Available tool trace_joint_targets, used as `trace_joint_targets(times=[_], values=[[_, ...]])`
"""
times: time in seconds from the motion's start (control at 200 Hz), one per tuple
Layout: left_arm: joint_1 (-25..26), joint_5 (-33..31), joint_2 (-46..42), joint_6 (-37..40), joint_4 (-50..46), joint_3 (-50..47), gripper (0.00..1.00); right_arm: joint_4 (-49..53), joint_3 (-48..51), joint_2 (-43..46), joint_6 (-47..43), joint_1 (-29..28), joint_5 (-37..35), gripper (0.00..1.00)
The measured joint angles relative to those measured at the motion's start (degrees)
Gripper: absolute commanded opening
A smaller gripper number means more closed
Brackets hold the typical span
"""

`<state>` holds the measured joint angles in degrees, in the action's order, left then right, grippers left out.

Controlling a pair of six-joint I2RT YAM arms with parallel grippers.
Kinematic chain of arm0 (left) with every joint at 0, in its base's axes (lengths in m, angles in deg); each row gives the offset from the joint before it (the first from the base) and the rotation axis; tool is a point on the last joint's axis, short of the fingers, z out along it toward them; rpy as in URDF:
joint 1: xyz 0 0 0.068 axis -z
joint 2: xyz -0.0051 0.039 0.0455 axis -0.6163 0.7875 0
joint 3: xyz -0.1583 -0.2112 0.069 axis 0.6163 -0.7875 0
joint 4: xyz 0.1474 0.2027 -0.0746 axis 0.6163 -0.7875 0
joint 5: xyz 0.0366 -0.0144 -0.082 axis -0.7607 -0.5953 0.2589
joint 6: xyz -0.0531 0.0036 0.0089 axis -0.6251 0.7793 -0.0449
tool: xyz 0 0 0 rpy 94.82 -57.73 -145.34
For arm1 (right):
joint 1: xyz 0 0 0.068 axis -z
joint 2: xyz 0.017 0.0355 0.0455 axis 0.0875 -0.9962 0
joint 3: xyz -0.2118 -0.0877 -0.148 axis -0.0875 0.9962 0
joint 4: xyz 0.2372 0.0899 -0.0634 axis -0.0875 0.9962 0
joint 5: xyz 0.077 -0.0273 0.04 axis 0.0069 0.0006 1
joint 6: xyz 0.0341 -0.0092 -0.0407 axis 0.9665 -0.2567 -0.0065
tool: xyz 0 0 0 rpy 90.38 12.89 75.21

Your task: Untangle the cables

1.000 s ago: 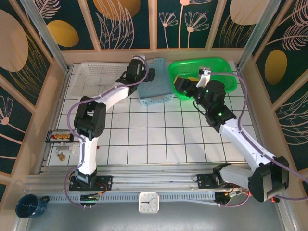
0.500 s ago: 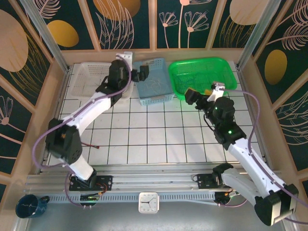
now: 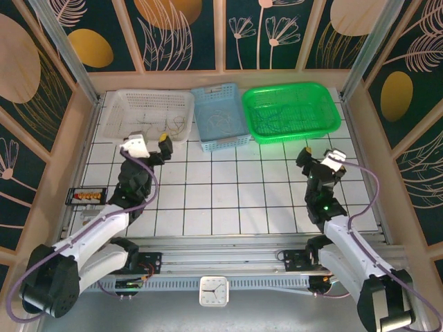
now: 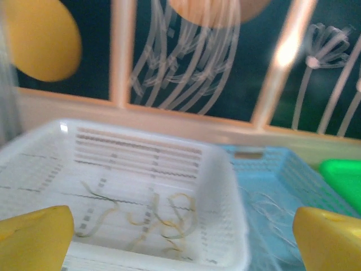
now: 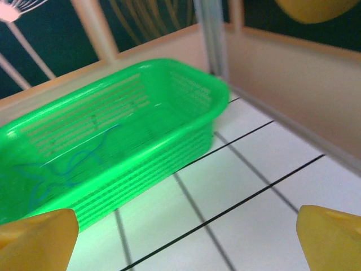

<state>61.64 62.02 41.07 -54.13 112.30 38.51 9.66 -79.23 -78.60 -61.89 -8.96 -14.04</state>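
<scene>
The cables lie sorted in three baskets at the back. Yellowish cables [image 3: 163, 125] [image 4: 164, 218] sit in the white basket [image 3: 114, 117] [image 4: 228, 186]. Thin white cables [image 3: 220, 123] [image 4: 275, 213] rest in the blue basket [image 3: 235, 142] [image 4: 293, 164]. Blue cables [image 3: 278, 115] [image 5: 61, 164] lie in the green basket [image 3: 332, 114] [image 5: 169, 130]. My left gripper [image 3: 148, 144] [image 4: 180, 243] hangs open in front of the white basket, holding nothing. My right gripper [image 3: 317, 154] [image 5: 183, 240] is open over bare tiles, short of the green basket's right end.
A black terminal strip [image 3: 86, 196] with a red wire lies at the table's left edge. Wooden side walls [image 3: 79, 138] and a metal post [image 5: 213, 34] close in the table. A clock [image 3: 213, 290] sits on the front rail.
Both arms have drawn back from the baskets toward the near edge. The left gripper left the blue basket and the right gripper left the green one, both empty.
</scene>
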Motion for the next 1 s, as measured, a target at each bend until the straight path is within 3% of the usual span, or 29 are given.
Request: trace_joint_targets(times=[0.2, 0.41, 0.615, 0.786, 0.906, 0.996], values=[[-6.3, -8.3, 3.8, 1.7, 8.1, -8.8, 0.99, -8.2, 3.7, -5.5, -3.7, 6.1, -1.6, 0.99], [-11.5, -10.3, 14.8, 5.1, 21.5, -13.4, 0.99, -18.8, 6.3, -15.4, -6.1, 8.8, 0.2, 0.99], [-13.9, -4.8, 26.5, 9.5, 34.4, -14.5, 0.99, -34.8, 10.7, -24.5, -9.6, 8.9, 8.9, 0.99], [-16.2, 0.7, 27.8, 9.8, 35.0, -12.6, 0.99, -48.9, 11.0, -32.5, -12.6, 9.7, 15.8, 0.99], [-18.8, 5.5, 28.4, 9.6, 35.6, -11.7, 0.99, -61.6, 11.0, -43.6, -14.5, 9.9, 18.6, 0.99], [-19.9, 8.5, 30.8, 9.6, 36.8, -11.7, 0.99, -61.1, 10.6, -46.2, -15.0, 10.4, 21.2, 0.99]])
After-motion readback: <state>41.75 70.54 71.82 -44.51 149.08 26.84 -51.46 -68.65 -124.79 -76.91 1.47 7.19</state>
